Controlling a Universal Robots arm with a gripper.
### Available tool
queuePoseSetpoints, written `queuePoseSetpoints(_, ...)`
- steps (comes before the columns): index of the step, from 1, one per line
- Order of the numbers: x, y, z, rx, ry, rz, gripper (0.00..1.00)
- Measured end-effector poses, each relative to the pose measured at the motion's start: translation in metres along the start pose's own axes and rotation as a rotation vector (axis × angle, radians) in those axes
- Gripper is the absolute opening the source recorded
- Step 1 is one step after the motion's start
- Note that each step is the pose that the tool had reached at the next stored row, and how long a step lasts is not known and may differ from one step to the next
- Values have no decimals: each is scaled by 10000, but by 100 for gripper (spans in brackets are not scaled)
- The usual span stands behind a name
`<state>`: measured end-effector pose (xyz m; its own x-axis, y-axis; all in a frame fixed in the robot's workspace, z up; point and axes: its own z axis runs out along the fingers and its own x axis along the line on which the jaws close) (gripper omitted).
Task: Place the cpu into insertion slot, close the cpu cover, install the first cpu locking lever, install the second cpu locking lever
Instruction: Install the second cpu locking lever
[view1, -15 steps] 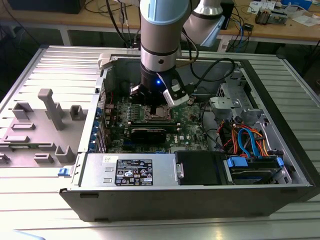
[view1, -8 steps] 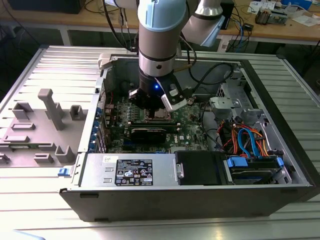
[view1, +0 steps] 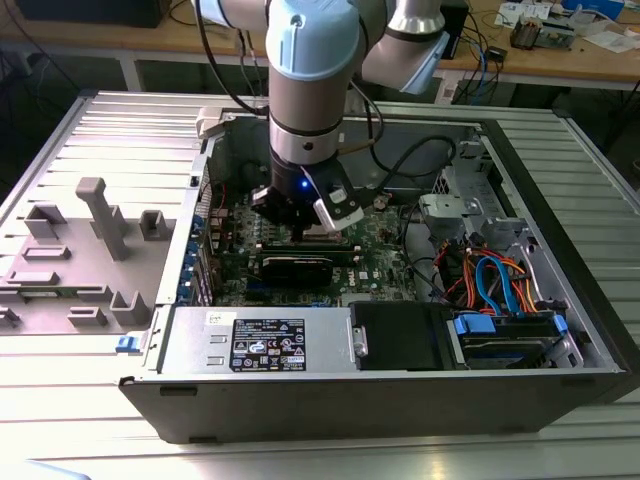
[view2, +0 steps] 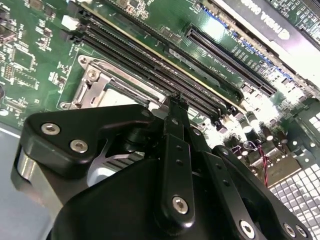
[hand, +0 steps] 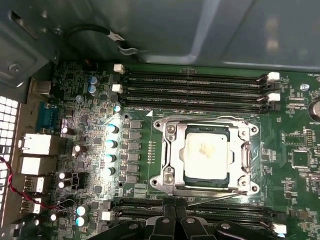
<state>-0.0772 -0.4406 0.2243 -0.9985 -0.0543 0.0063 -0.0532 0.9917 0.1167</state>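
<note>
The cpu (hand: 207, 152), a silvery square with a pale smear on top, lies in the insertion slot (hand: 160, 182) on the green board. The cpu cover (hand: 172, 155) lies flat around it, and the chip shows through its window. A thin locking lever (hand: 220, 196) runs slightly slanted along the socket's side nearest my gripper (hand: 175, 216). My black fingers (hand: 167, 222) are pressed together, with their tips right at that lever's end. In the second wrist view the gripper (view2: 176, 100) is beside the socket (view2: 95, 82). The exterior view has my gripper (view1: 300, 228) low inside the computer case.
Long memory slots (hand: 195, 82) flank the socket on both sides. A black card (view1: 295, 265) sits just before the gripper. Capacitors (hand: 110, 142) stand beside the socket. Case walls (view1: 190, 240) and bundled cables (view1: 495, 280) hem in the board. A grey fixture (view1: 100, 215) stands at the exterior view's left.
</note>
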Motion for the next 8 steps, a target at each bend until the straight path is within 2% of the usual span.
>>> queuePoseSetpoints(4, 33, 3, 64, 0, -18, -2, 11)
queuePoseSetpoints(8, 56, 16, 101, 2, -42, -4, 11)
